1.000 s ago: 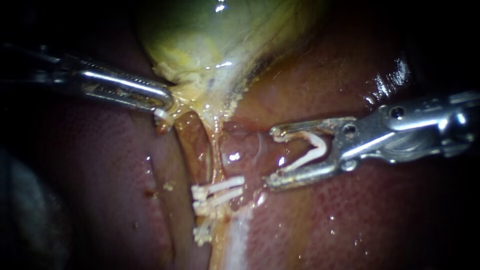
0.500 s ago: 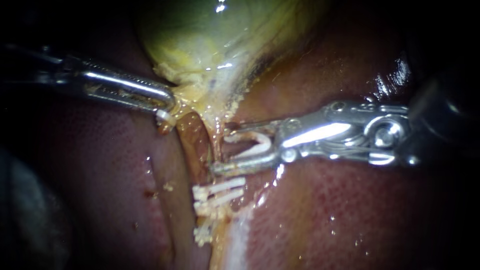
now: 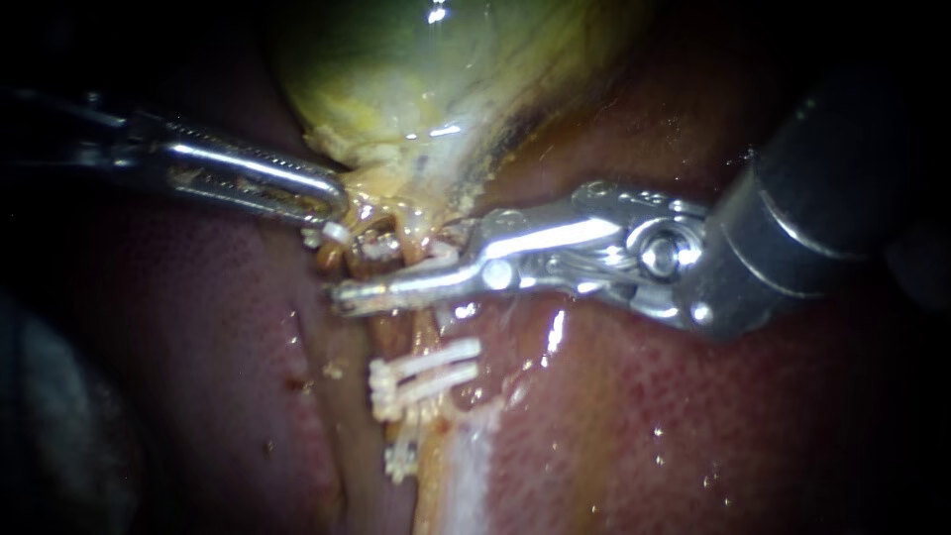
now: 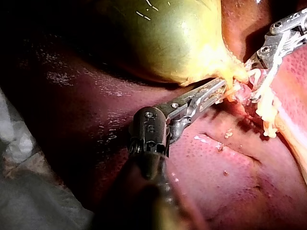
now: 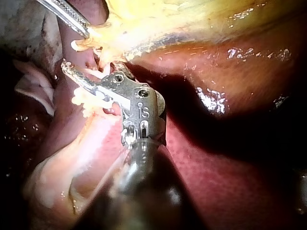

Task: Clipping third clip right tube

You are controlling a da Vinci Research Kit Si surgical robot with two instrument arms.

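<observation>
The hand of the right instrument (image 3: 376,272) is still open around the tube, holding a white clip (image 3: 426,258), just above two seated clips (image 3: 426,369).
The left instrument (image 3: 332,210) has its hand clamped on the neck of the gallbladder (image 3: 416,79), drawing the tube taut. To do it well, I'd want both tips showing past the tube's far edge and the clip square and clear of its neighbours. Then one firm squeeze, no tugging.

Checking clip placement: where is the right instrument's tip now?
Endoscope view, centre: right instrument tip lies across the tube, below the gallbladder, just above two white clips.
</observation>
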